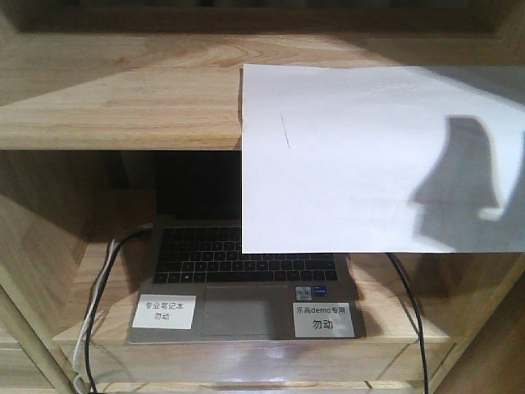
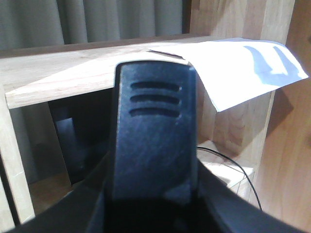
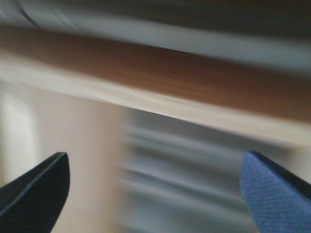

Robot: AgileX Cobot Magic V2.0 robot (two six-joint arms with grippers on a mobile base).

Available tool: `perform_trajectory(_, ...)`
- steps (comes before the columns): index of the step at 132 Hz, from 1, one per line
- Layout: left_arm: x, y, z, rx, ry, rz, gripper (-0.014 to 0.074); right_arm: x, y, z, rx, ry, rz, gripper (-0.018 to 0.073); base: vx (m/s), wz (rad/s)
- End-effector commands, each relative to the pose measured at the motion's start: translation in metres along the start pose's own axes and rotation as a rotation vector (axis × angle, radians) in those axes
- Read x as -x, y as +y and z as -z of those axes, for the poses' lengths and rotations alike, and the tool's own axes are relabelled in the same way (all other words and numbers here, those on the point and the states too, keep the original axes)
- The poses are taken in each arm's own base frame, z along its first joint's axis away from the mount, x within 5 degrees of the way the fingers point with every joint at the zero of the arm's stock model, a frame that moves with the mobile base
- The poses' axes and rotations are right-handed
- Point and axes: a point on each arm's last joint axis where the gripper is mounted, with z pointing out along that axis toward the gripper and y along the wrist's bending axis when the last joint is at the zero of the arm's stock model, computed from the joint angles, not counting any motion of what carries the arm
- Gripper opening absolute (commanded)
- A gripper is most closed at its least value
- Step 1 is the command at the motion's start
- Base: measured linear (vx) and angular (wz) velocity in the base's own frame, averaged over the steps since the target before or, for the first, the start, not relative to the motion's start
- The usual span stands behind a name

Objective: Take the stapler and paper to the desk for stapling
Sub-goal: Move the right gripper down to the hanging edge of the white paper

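The black stapler (image 2: 155, 126) fills the middle of the left wrist view, standing upright with three grooves near its top end. My left gripper (image 2: 153, 199) is shut on it, dark fingers on either side of its base. The white paper (image 1: 377, 160) lies on the upper shelf board and hangs over its front edge, carrying a faint pencil line and a gripper's shadow. From the left wrist the paper (image 2: 238, 68) is to the upper right. My right gripper (image 3: 154, 194) is open with nothing between its fingers; its view is blurred. The desk is out of view.
A pale wooden shelf unit (image 1: 115, 107) fills the front view. On its lower board sits an open laptop (image 1: 238, 279) with two white labels, partly hidden by the hanging sheet. Black cables (image 1: 102, 279) run down both sides. A grey curtain (image 2: 97, 19) hangs behind the shelf.
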Motion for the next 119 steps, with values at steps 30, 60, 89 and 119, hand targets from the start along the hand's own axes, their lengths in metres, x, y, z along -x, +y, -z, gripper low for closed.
perform_trajectory(30,0.017,0.000,0.001,-0.009,-0.119,0.009,-0.0006,0.001,0.025,0.000,0.223,-0.009,0.047,0.0644,0.00,0.00)
perform_trajectory(60,0.017,0.000,0.001,-0.009,-0.119,0.009,-0.0006,-0.008,0.008,0.005,0.270,0.075,0.005,0.0638,0.00,0.00)
perform_trajectory(89,0.017,0.000,0.001,-0.009,-0.119,0.009,-0.0006,-0.015,-0.037,0.034,0.229,0.154,-0.027,0.0631,0.00,0.00)
perform_trajectory(119,0.017,0.000,0.001,-0.009,-0.119,0.009,-0.0006,-0.016,-0.071,0.068,0.212,0.196,-0.044,0.0622,0.00,0.00)
